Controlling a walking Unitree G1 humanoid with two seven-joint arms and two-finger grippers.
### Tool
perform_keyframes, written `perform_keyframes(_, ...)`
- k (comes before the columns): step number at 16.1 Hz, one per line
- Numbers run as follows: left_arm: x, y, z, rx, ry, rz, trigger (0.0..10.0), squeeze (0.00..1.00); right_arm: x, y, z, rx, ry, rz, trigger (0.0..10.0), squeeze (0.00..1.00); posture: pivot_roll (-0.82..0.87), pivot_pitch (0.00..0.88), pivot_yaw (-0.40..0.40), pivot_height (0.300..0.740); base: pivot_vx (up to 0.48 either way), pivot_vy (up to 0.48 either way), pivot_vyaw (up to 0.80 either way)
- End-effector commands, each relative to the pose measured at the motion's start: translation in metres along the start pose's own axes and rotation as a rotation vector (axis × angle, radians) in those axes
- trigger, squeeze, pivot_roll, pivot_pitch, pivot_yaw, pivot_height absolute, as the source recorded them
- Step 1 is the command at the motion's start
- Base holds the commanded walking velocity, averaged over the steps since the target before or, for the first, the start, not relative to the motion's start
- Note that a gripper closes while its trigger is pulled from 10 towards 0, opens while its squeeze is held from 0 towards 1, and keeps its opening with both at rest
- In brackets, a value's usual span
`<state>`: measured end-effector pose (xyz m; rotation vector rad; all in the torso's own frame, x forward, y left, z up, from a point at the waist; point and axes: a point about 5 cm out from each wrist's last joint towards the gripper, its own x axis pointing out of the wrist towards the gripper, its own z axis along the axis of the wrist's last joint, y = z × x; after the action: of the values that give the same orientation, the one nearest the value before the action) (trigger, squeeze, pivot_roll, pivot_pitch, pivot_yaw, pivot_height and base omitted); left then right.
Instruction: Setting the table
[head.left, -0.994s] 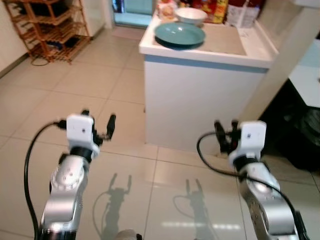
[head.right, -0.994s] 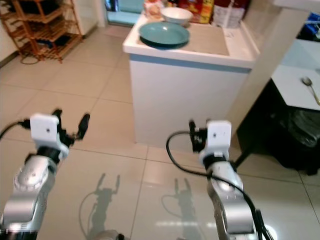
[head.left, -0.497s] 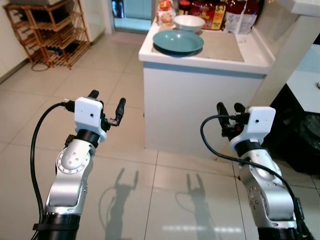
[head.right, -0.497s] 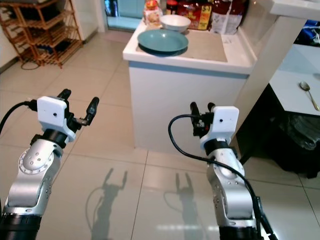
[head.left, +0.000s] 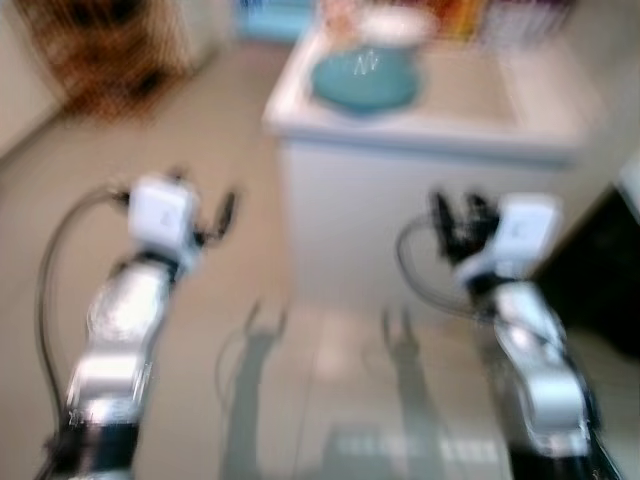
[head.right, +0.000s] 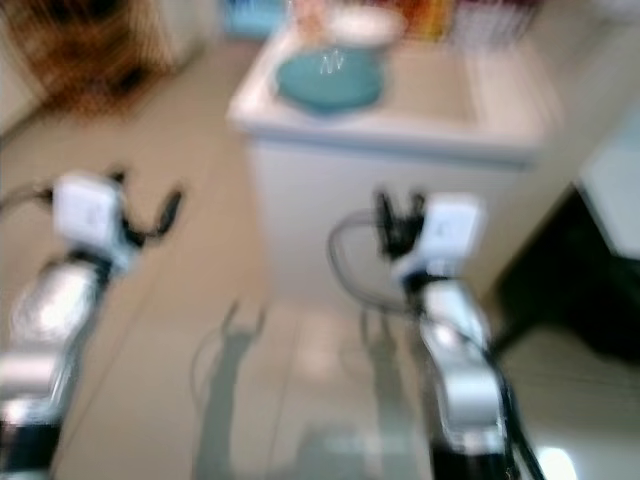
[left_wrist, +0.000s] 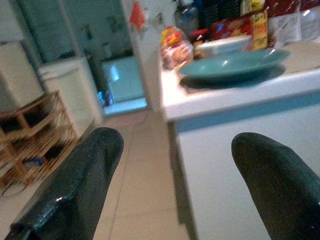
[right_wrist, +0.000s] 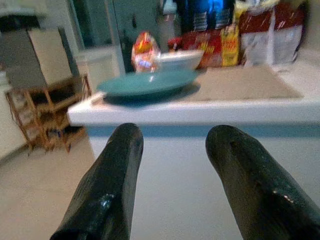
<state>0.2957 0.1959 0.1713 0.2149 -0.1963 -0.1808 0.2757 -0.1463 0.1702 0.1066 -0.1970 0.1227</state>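
Both grippers raised empty in front of the white counter (head.left: 420, 150), head views blurred.

Far to the left of the counter stands a wooden rack (left_wrist: 30, 130), against the wall. The left gripper (head.left: 200, 205) hangs over the tiled floor (head.left: 200, 130), to the left of the counter's near corner, its two black fingers (left_wrist: 75, 185) spread wide with nothing between them. On the counter's left end lies the teal plate (left_wrist: 235, 62), close to the near edge, with a white bowl (left_wrist: 222, 45) just behind it and red and yellow food packets (right_wrist: 215, 42) along the counter's back. The right gripper (head.left: 458, 215) is held before the counter, a little above the level of its top, its fingers (right_wrist: 107, 185) moderately parted and holding nothing.
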Motion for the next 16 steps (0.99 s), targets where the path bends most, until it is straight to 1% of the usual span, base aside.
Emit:
perform_keyframes(1,0.005,-0.013,0.007,-0.017,-0.028,-0.051,10.0,0.00,-0.004,-0.013,0.001,-0.010,0.009,-0.044,10.0,0.00,0.13,0.027,0.019,0.740,0.480,0.000,0.00)
perform_keyframes(3,0.007,-0.011,0.011,-0.011,-0.040,-0.052,10.0,0.00,-0.003,-0.011,0.005,-0.007,-0.003,-0.035,10.0,0.00,0.13,0.033,0.022,0.740,0.480,0.000,0.00)
perform_keyframes(6,0.015,-0.008,0.024,-0.006,-0.074,-0.053,10.0,0.00,0.001,-0.008,0.011,0.009,-0.022,-0.026,10.0,0.00,0.13,0.029,0.018,0.740,0.480,0.000,0.00)
perform_keyframes(8,0.017,-0.010,0.026,-0.011,-0.080,-0.061,10.0,0.00,0.001,-0.009,0.014,0.030,-0.031,-0.037,10.0,0.00,0.13,0.031,0.038,0.740,0.480,0.000,0.00)
perform_keyframes(11,0.019,-0.015,0.029,-0.016,-0.088,-0.080,10.0,0.00,0.001,-0.014,0.017,0.043,-0.029,-0.065,10.0,0.00,0.12,0.034,0.038,0.740,0.480,0.000,-0.80)
perform_keyframes(16,0.024,-0.018,0.031,-0.039,-0.092,-0.081,10.0,0.00,0.003,-0.015,0.020,0.022,-0.025,-0.057,10.0,0.00,0.11,0.037,0.042,0.740,0.480,0.000,0.00)
